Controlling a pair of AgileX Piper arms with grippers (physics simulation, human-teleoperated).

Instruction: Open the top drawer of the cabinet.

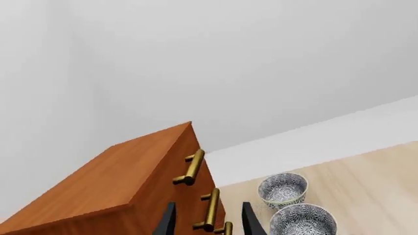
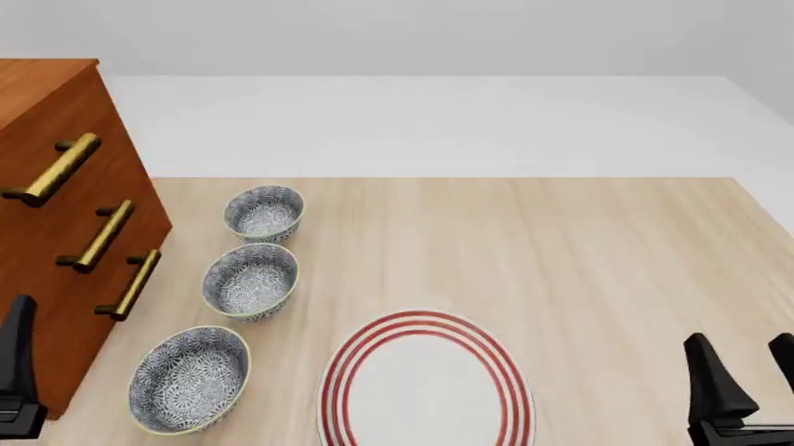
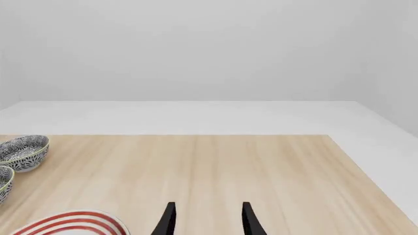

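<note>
The cabinet (image 2: 50, 102) stands at the table's left edge, tall and reddish-brown, with three brass bar handles down its front. The top drawer (image 2: 87, 130) carries the uppermost handle (image 2: 52, 170) and sits flush with the front. In the left wrist view the cabinet (image 1: 111, 181) fills the lower left, with the top handle (image 1: 191, 167) ahead of my left gripper (image 1: 207, 221). That gripper is open and holds nothing; the middle handle (image 1: 210, 210) shows between its fingers, farther off. One left finger (image 2: 20, 344) appears near the cabinet's lower front. My right gripper (image 2: 741, 358) (image 3: 207, 218) is open over the near right table.
Three patterned bowls (image 2: 264, 212) (image 2: 251, 279) (image 2: 189, 376) line up just right of the cabinet. A white plate with red rings (image 2: 425, 381) lies at front centre. The wooden table (image 2: 596, 260) ends at a white floor behind.
</note>
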